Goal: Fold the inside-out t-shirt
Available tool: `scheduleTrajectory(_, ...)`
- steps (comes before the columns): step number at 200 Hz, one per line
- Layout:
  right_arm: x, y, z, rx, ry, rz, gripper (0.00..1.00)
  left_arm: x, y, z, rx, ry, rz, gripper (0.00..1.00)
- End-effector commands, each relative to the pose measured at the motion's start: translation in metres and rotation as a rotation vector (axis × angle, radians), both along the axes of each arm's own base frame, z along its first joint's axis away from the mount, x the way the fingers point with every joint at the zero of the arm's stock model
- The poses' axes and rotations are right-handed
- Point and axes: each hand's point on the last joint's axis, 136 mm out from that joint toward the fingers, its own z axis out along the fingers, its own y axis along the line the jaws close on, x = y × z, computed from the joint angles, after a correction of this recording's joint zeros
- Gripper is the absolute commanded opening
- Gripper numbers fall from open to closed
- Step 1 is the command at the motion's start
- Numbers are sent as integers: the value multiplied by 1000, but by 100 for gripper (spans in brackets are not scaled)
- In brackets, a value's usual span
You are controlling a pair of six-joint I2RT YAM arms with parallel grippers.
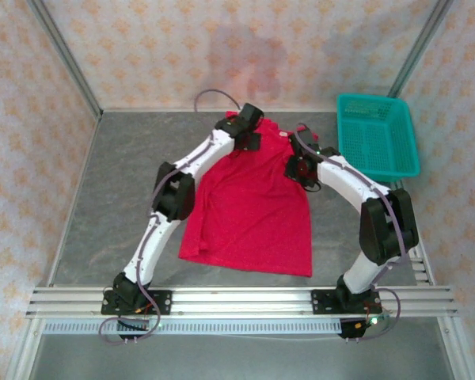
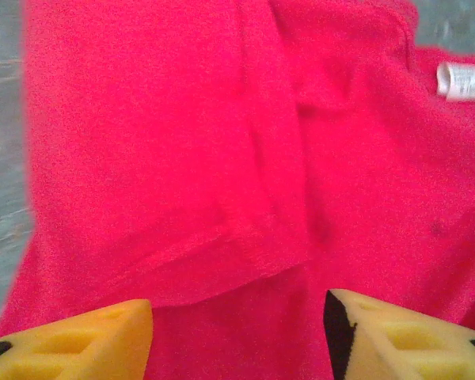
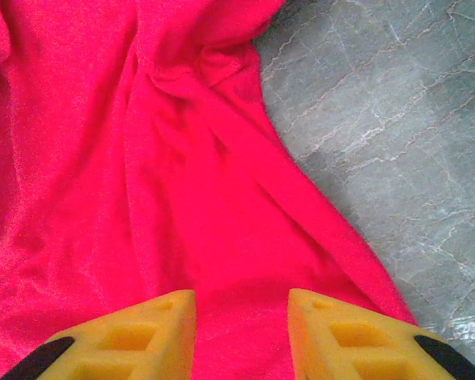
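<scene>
Red shirt (image 1: 249,214) lies spread on the grey surface (image 1: 119,182), its long axis running from hem at the near end to collar at the far end; your left pincer (image 1: 249,127) hangs over the collar end, the right pincer (image 1: 302,168) over the right edge a little nearer. Left wrist: jaws apart, nothing clamped, cloth directly below, label (image 2: 465,81) ahead to the right. Right wrist: jaws apart over cloth, the shirt's edge just to the right

bare table (image 1: 119,182) left of t-shirt (image 1: 253,206), basket (image 1: 376,138) right
</scene>
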Motion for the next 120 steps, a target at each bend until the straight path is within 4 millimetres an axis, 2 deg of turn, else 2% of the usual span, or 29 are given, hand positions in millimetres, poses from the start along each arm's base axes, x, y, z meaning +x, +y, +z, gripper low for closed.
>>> scheduleTrajectory(1,9,-2,10,-9,-41,-21,36,4,3,20,173,-75,-45,64)
scheduleTrajectory(44,5,-2,3,-16,-10,0,36,14,14,1,282,-114,-1,64)
scheduleTrajectory(86,5,3,3,15,-15,1,36,15,23,-15,365,-108,1,50)
scheduleTrajectory(120,6,6,4,37,-16,0,36,16,22,-22,359,-98,-8,53)
